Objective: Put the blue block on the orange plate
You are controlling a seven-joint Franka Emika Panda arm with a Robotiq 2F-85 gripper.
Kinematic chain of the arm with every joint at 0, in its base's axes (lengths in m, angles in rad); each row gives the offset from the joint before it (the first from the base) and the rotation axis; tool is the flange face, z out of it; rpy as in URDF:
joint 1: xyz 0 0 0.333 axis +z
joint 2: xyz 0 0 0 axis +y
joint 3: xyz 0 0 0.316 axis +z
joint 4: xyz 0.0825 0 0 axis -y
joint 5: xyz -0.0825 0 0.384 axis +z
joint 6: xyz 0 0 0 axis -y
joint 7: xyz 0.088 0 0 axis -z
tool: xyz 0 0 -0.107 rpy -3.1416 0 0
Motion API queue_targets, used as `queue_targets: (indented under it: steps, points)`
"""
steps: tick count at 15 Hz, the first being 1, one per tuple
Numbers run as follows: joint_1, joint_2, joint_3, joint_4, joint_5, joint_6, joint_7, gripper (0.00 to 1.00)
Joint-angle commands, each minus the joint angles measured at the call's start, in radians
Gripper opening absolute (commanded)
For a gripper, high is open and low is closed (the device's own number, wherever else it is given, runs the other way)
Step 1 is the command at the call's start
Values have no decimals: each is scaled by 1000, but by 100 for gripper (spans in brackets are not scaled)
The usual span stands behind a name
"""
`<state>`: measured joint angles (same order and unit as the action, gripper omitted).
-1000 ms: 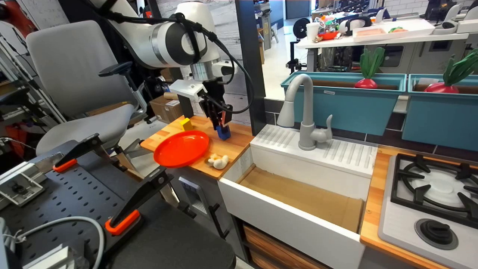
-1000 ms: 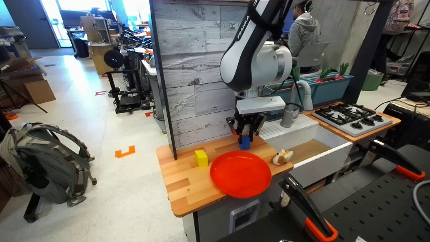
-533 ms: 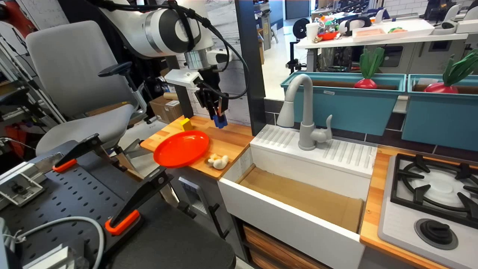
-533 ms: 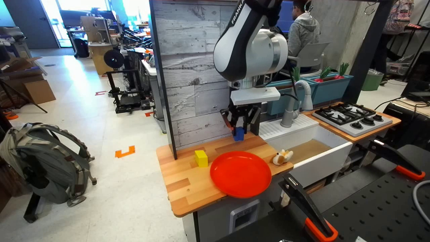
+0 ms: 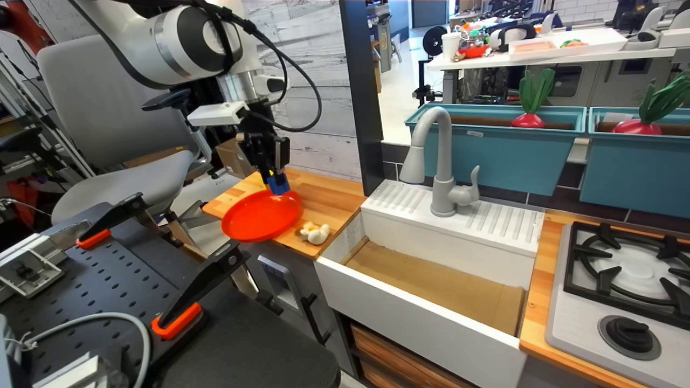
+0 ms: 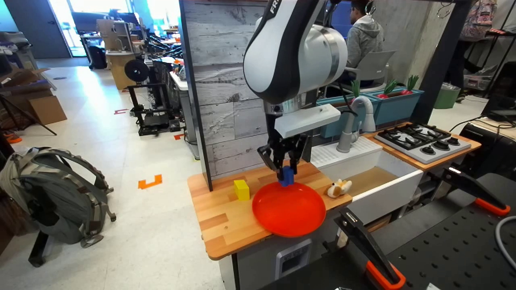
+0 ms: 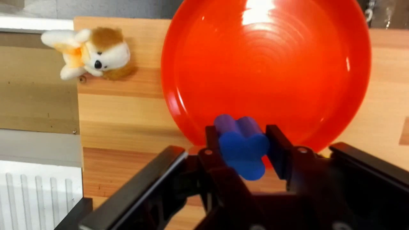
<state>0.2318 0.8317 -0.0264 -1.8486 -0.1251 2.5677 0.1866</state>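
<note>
The blue block (image 5: 278, 185) is a small dark-blue lobed block. My gripper (image 7: 242, 135) is shut on it, one finger at each side, as the wrist view shows. In an exterior view the gripper (image 6: 287, 171) holds the block (image 6: 287, 177) at the wall-side rim of the orange plate (image 6: 288, 213). The block appears just above the rim; whether it touches cannot be told. The glossy orange-red plate (image 7: 262, 73) fills the upper part of the wrist view and holds nothing. It lies on the wooden counter, partly over its front edge.
A yellow block (image 6: 242, 190) stands on the wooden counter (image 6: 217, 229) beside the plate. A small plush dog (image 7: 96, 54) lies on the plate's sink side. The white sink (image 5: 420, 328) and grey faucet (image 5: 443, 161) adjoin the counter. A plank wall (image 6: 238, 121) rises behind.
The gripper first lifted the blue block off the counter near the wall. It then carried it toward the plate and brought it over the rim. The plate, yellow block and dog have not moved.
</note>
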Motion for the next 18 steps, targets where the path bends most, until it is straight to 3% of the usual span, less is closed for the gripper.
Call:
queue_targets:
  steps: [1, 8, 18]
  points:
    - [44, -44, -22, -82, -60, -35, -11, 16]
    - [36, 2, -6, -39, -73, -129, -34, 16]
    - [27, 62, -3, 10, -65, -96, -41, 16]
